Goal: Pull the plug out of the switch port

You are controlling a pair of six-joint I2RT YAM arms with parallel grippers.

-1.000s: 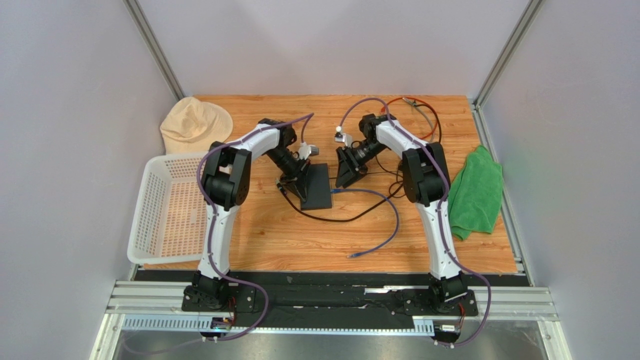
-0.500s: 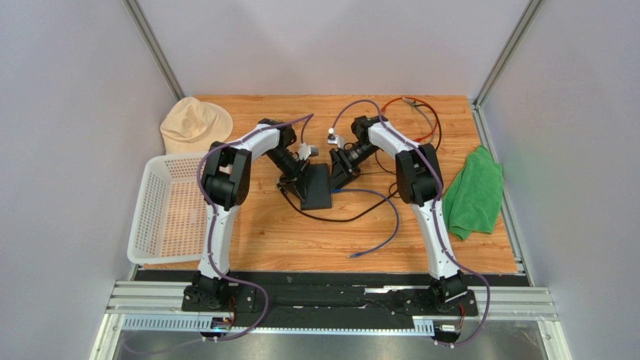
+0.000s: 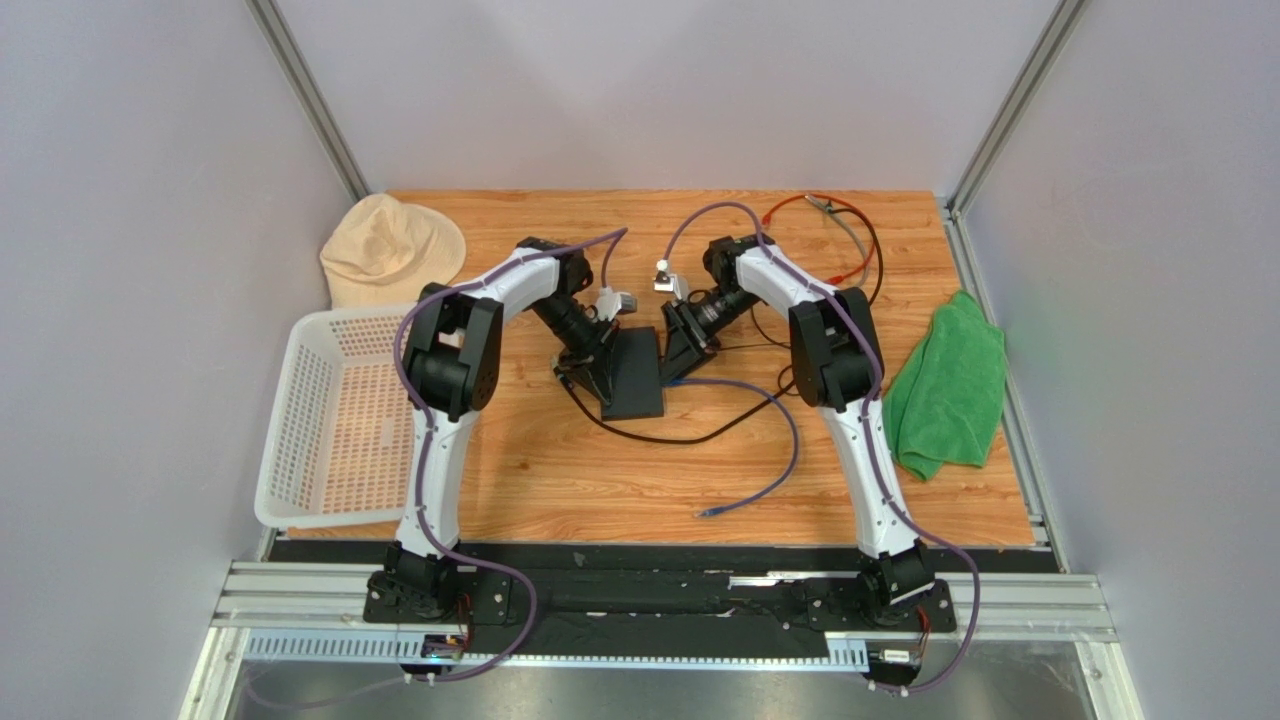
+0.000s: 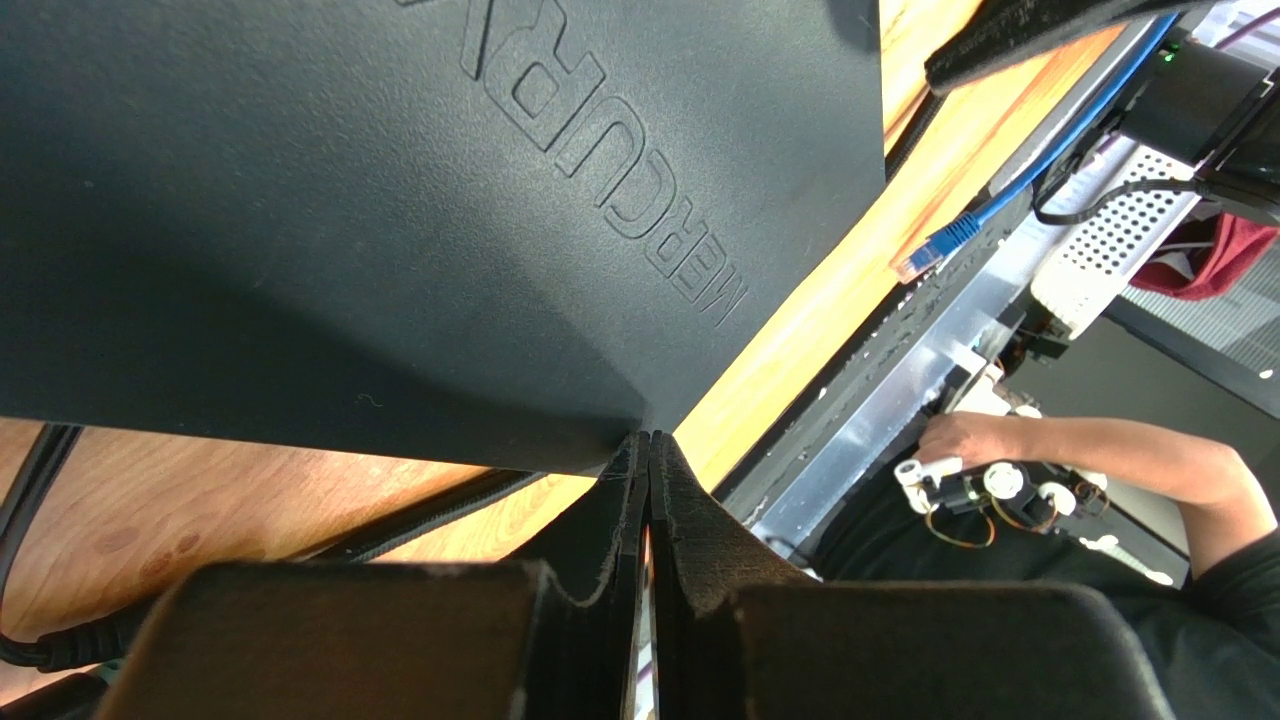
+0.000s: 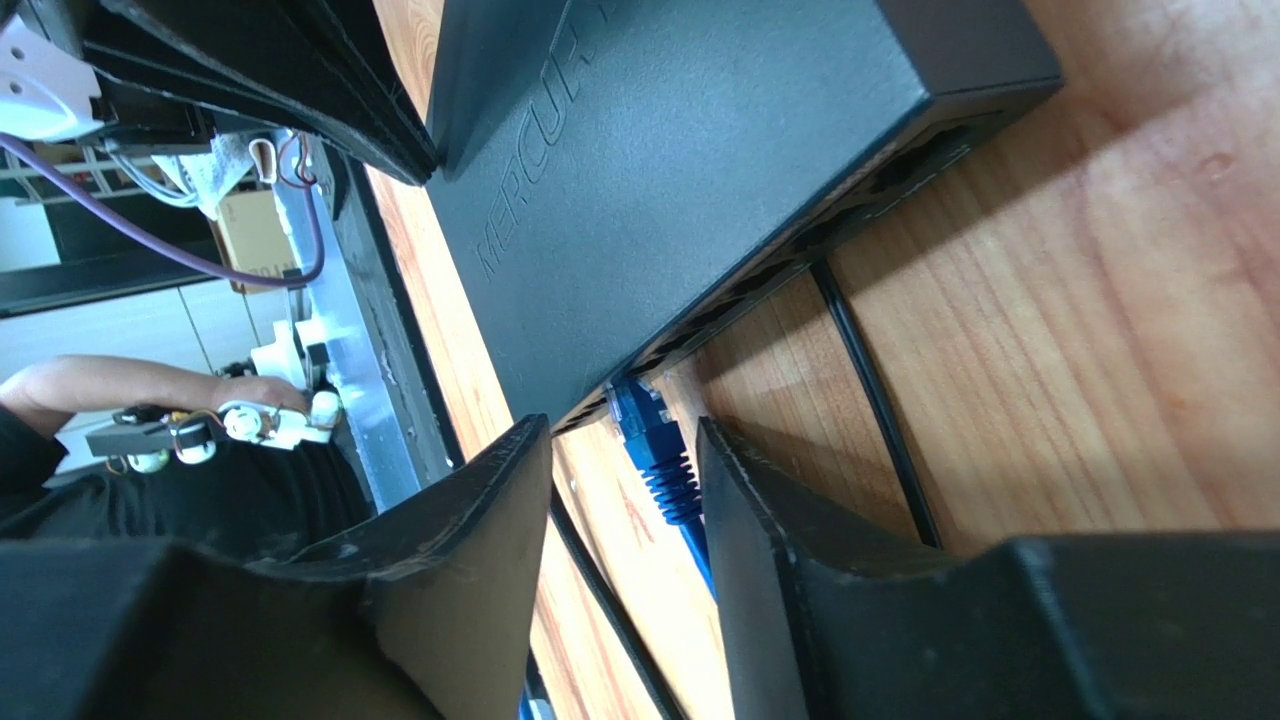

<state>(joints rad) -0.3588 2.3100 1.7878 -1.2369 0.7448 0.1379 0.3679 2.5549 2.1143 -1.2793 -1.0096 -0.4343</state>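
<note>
The switch [image 3: 633,375] is a flat black box on the wooden table, and it fills the left wrist view [image 4: 376,210]. The blue plug [image 5: 646,428] sits in a port [image 5: 619,386] on the switch's narrow edge [image 5: 781,255]. Its thin blue cable [image 3: 781,450] loops toward the front, with the free end showing in the left wrist view [image 4: 935,251]. My right gripper [image 5: 619,435] is open, with its jaws on either side of the plug and not touching it. My left gripper [image 4: 649,443] is shut and empty, its tips against the switch's corner.
A thin black cable [image 3: 676,435] runs from the switch across the table. A white basket [image 3: 323,435] stands at the left and a beige hat [image 3: 383,248] lies behind it. A green cloth [image 3: 947,383] lies at the right, and red and black leads [image 3: 827,225] at the back.
My right gripper has moved left, up to the switch's port edge. The blue cable's loop has shifted slightly. My left arm has not moved.
</note>
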